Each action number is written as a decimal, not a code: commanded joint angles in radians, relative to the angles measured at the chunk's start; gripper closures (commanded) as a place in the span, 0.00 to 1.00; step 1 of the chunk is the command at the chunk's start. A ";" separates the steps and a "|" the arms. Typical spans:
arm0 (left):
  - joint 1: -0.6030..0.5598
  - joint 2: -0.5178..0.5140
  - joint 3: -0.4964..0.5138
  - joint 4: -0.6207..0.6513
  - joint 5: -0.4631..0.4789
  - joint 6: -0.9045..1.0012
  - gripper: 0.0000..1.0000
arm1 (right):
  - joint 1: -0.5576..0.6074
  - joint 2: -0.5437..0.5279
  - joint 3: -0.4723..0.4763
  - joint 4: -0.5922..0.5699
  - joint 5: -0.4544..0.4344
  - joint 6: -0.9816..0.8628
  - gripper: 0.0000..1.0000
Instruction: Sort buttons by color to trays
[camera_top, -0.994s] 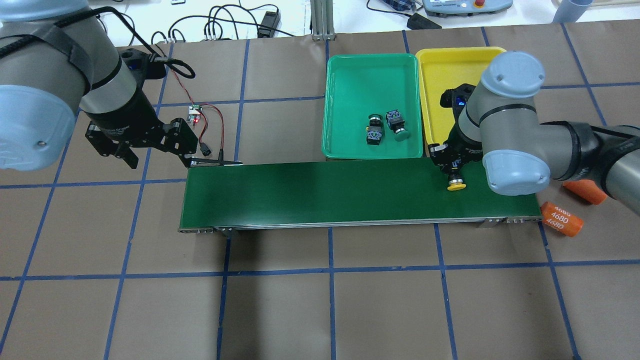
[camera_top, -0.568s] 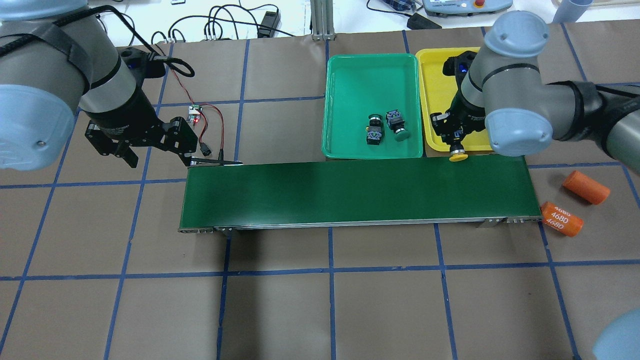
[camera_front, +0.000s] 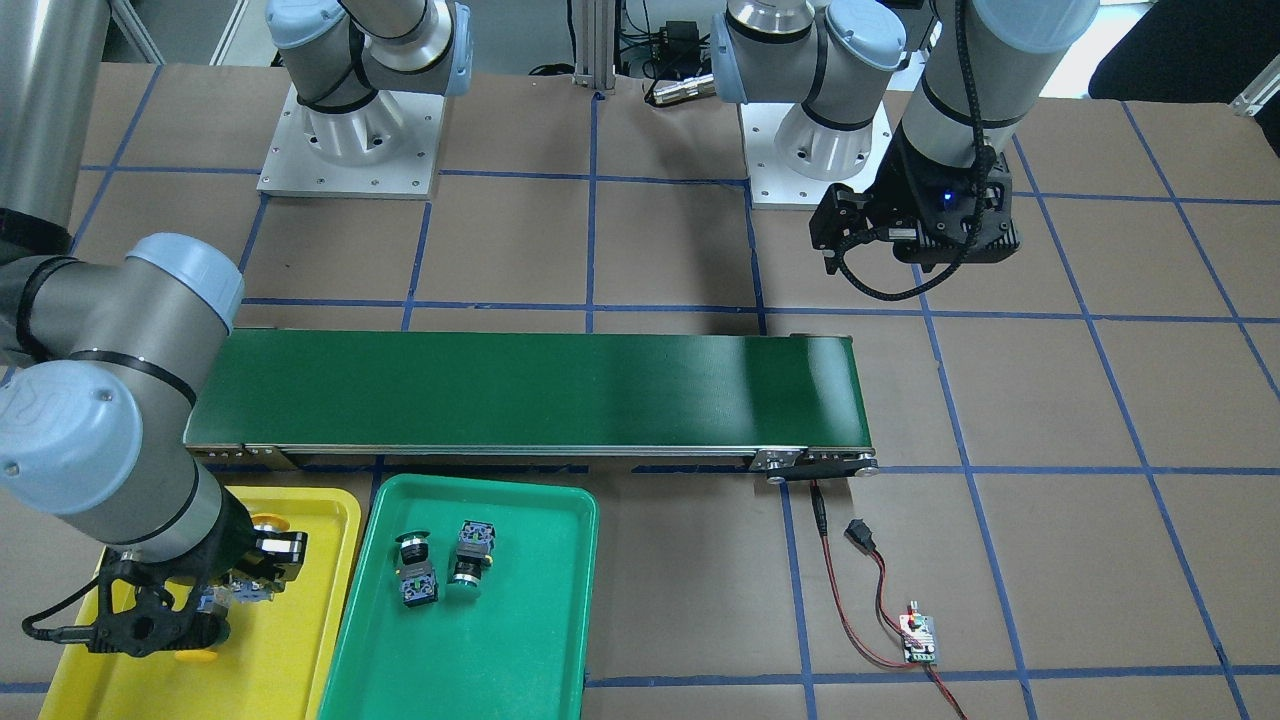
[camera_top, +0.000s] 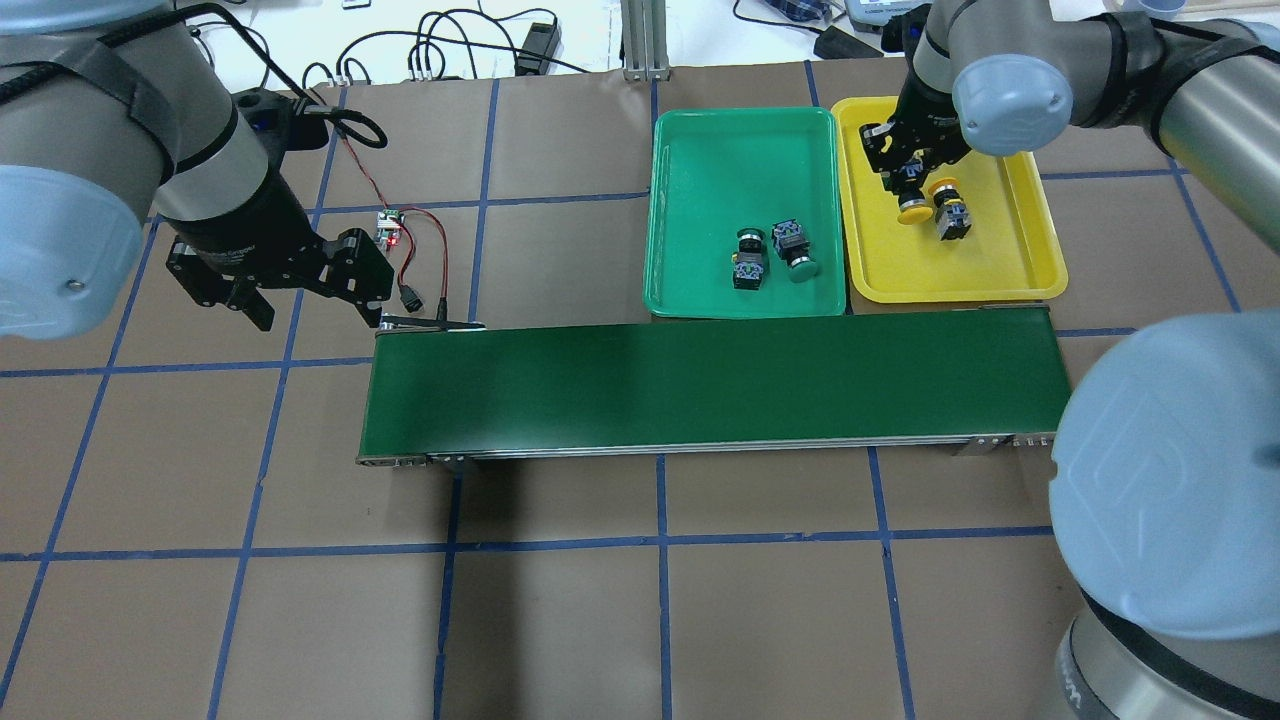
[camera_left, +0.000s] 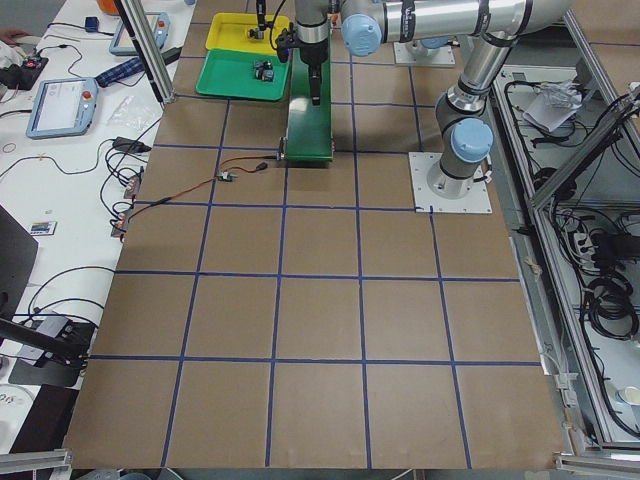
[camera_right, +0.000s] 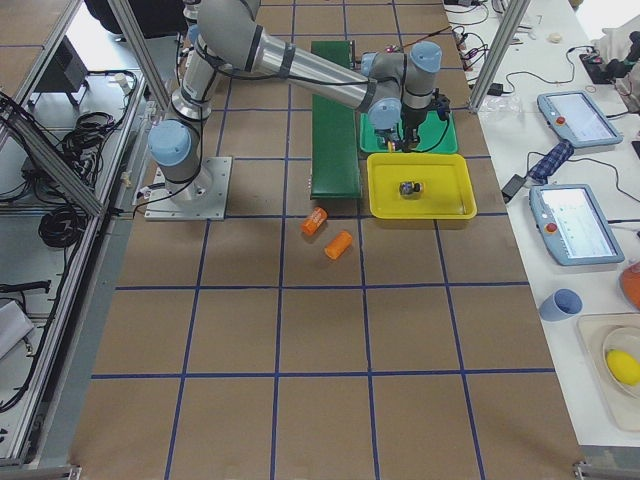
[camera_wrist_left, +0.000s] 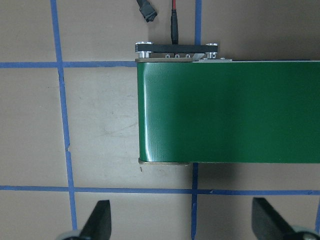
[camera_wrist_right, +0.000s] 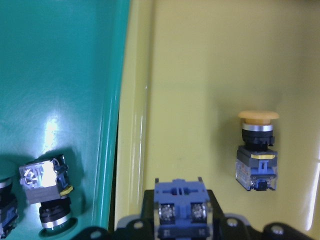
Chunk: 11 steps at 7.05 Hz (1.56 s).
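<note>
You have the right hand (camera_top: 906, 178), clamped on a yellow-capped black-and-blue push-button (camera_top: 911, 211), moved off the dark-green conveyor belt (camera_top: 700, 385) to above the shallow yellow plastic tray (camera_top: 985, 265), upper right; release likely next; left hand (camera_wrist_left: 182, 222) apart.

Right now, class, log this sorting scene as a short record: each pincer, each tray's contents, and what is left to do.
right pincer: shut on held yellow button, over the yellow tray
yellow tray contents: loose yellow button, lying on its side
green tray: two green buttons, both lying inside
left pincer: open, holding nothing, near the conveyor belt end
left to do: release the held button
</note>
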<state>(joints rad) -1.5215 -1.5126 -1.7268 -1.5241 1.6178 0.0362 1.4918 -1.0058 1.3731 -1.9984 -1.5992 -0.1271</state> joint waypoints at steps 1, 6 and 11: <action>0.000 0.038 0.009 -0.001 -0.012 -0.007 0.00 | -0.018 0.018 -0.035 0.070 -0.002 0.000 0.24; 0.000 0.057 -0.008 0.045 -0.012 -0.005 0.00 | -0.004 -0.286 -0.029 0.425 0.010 0.036 0.09; -0.002 0.039 -0.010 0.050 -0.010 -0.009 0.00 | 0.124 -0.583 0.136 0.470 0.012 0.130 0.00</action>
<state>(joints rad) -1.5221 -1.4698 -1.7360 -1.4744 1.6072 0.0307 1.6098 -1.5362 1.4426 -1.4692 -1.5898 0.0041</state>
